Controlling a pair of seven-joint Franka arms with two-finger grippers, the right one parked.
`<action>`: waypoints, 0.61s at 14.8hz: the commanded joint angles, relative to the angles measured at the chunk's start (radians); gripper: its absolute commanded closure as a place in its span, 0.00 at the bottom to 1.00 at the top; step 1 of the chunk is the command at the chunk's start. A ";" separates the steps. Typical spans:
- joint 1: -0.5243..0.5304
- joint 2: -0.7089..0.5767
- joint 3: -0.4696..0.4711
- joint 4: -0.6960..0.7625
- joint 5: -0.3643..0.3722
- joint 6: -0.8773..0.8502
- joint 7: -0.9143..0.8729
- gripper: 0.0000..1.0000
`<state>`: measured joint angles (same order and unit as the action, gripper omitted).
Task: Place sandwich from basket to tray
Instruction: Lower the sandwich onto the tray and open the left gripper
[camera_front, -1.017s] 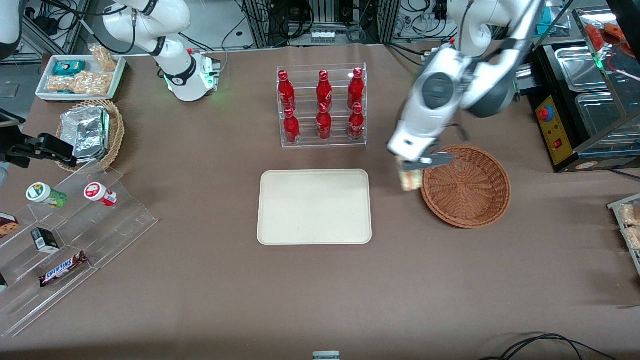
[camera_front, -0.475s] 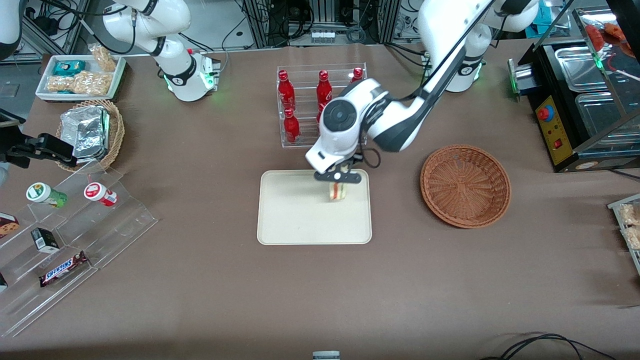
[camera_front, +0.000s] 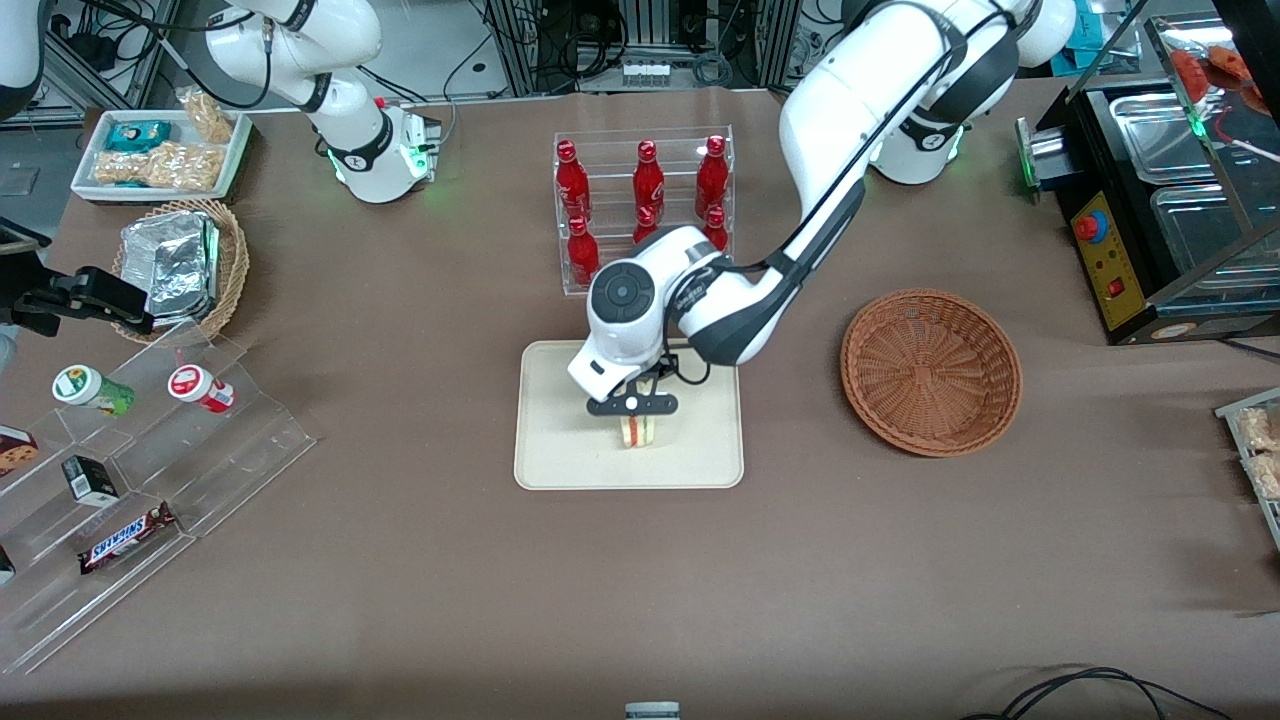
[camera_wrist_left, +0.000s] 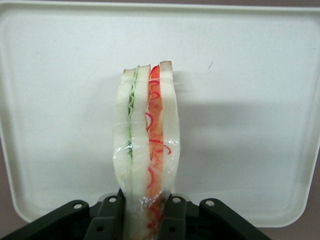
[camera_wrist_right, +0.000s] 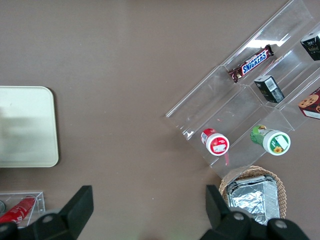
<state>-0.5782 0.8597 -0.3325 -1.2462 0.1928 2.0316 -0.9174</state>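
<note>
The claw (camera_front: 633, 405) is clamped on the sandwich (camera_front: 638, 430), which hangs straight down over the middle of the tray (camera_front: 560, 450), nearer its front edge; basket (camera_front: 931, 371) sits empty.

The hand (camera_front: 632, 405) has carried the sandwich (camera_front: 637, 430) from the basket (camera_front: 932, 372) over the tray (camera_front: 560, 440).
</note>
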 joint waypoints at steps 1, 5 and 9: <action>-0.026 0.035 0.015 0.071 0.040 -0.028 -0.024 0.00; -0.035 -0.002 0.015 0.068 0.149 -0.071 -0.087 0.00; 0.087 -0.223 0.001 0.038 0.056 -0.304 -0.043 0.00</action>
<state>-0.5685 0.7959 -0.3284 -1.1519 0.3089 1.8422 -0.9835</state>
